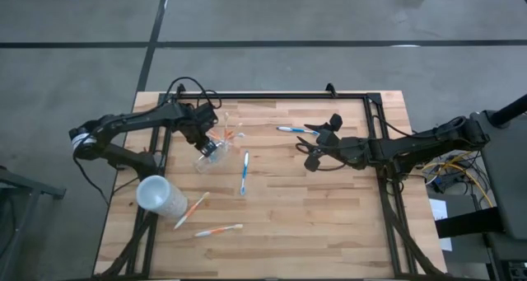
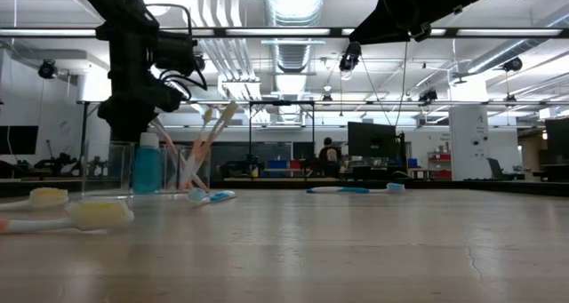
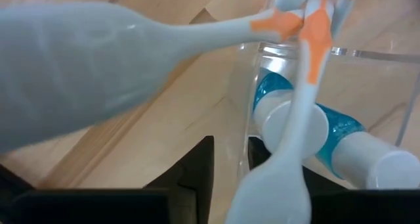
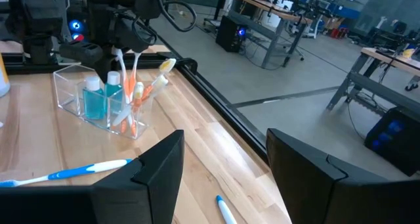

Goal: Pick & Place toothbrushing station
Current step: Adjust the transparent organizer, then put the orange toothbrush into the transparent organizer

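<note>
Near table's back-left edge, left end effector (image 1: pixel 207 138) over tumbler (image 1: pixel 216 149).

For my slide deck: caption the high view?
Left gripper over clear tumbler of toothbrushes; right gripper open mid-table.

Frosted whitish cup (image 1: pixel 160 195) upright on wooden table (image 1: pixel 329 223).

Pale wood-grain bench (image 1: pixel 313 223); clear tumbler (image 4: pixel 98 96) with blue tube (image 4: pixel 92 99), white-orange toothbrushes (image 4: pixel 134 86); frosted white cup (image 1: pixel 160 195) lower left.
</note>
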